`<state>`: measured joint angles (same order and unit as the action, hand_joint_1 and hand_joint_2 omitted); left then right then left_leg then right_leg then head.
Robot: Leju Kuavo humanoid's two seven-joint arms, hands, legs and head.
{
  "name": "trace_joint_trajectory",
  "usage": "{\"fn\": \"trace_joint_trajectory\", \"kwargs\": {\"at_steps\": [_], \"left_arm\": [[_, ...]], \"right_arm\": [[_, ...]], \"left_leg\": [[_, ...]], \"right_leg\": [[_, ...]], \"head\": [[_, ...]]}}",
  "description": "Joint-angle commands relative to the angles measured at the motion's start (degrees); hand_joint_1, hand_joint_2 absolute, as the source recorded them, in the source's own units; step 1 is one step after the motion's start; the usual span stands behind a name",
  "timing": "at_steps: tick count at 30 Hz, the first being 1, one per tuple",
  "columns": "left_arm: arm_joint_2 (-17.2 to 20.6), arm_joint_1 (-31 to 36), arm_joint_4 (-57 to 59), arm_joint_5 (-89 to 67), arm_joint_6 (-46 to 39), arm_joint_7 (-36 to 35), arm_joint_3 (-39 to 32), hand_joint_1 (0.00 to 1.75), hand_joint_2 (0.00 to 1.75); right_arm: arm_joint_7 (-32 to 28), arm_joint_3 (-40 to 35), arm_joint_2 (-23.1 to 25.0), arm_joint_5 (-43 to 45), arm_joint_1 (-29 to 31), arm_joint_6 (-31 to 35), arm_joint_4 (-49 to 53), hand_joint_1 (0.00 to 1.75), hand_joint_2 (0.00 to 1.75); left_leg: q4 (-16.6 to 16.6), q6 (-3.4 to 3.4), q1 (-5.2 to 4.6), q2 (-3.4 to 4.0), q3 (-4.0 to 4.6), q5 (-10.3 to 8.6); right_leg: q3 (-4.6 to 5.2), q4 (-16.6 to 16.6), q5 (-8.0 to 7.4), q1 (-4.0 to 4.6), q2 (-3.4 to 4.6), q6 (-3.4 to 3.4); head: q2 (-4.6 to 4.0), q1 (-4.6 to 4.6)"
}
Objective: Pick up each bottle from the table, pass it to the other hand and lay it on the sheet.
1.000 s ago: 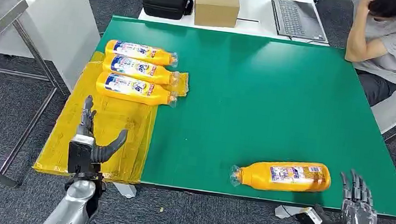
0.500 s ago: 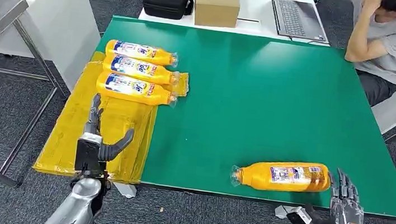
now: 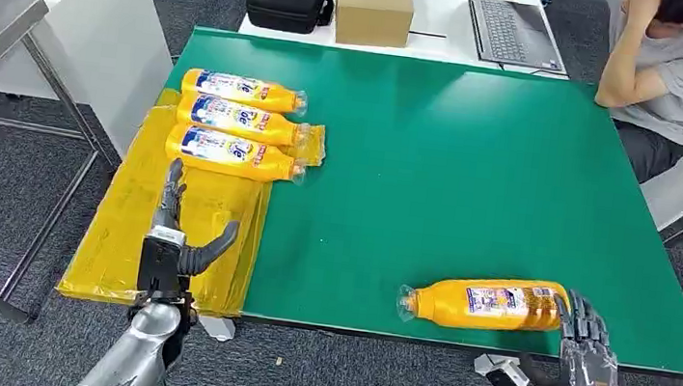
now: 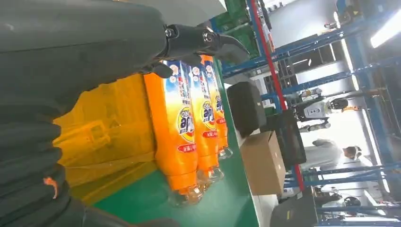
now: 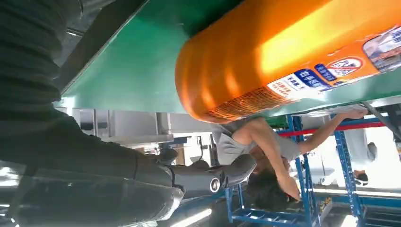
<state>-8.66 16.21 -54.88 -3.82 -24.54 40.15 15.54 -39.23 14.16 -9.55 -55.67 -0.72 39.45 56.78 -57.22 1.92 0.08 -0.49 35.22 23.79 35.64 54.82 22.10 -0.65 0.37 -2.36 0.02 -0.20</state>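
The orange plastic bottle with the blue-and-white label (image 3: pixel 488 303) lies on its side near the front edge of the green table (image 3: pixel 438 165), clear cap pointing toward the sheet. We judge it full and fairly heavy, smooth, round and ready to roll, so we would wrap its labelled middle rather than its tapered neck. Our right hand (image 3: pixel 586 352) sits at the bottle's base end with fingers spread, gripping nothing. The table edge lies just beside the bottle, leaving little room there. Our left hand (image 3: pixel 171 246) hovers, fingers apart, over bare room on the yellow plastic sheet (image 3: pixel 135 228), near three matching bottles (image 3: pixel 234 124).
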Motion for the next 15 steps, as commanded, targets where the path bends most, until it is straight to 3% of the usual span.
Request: {"fn": "trace_joint_trajectory", "kwargs": {"at_steps": [1, 15], "left_arm": [[0.2, 2.9, 4.4, 0.5, -0.5, -0.2, 2.6, 0.0, 1.75], [0.0, 3.1, 4.6, 0.5, -0.3, -0.2, 3.0, 0.0, 1.75]], "right_arm": [[-0.2, 1.9, 2.6, -1.4, 0.9, 0.5, 1.5, 0.0, 1.75], [-0.7, 3.4, 3.6, -0.3, 1.9, 0.5, 2.7, 0.0, 1.75]], "left_leg": [[0.0, -0.11, 0.0, 0.03, -0.38, 0.16], [0.0, -0.07, -0.02, 0.04, -0.22, 0.07]], "right_leg": [[-0.34, 0.0, 0.19, 0.01, -0.04, 0.1], [-0.19, 0.0, 0.08, -0.01, -0.01, 0.07]], "head": [[0.0, -0.02], [0.0, -0.02]]}}
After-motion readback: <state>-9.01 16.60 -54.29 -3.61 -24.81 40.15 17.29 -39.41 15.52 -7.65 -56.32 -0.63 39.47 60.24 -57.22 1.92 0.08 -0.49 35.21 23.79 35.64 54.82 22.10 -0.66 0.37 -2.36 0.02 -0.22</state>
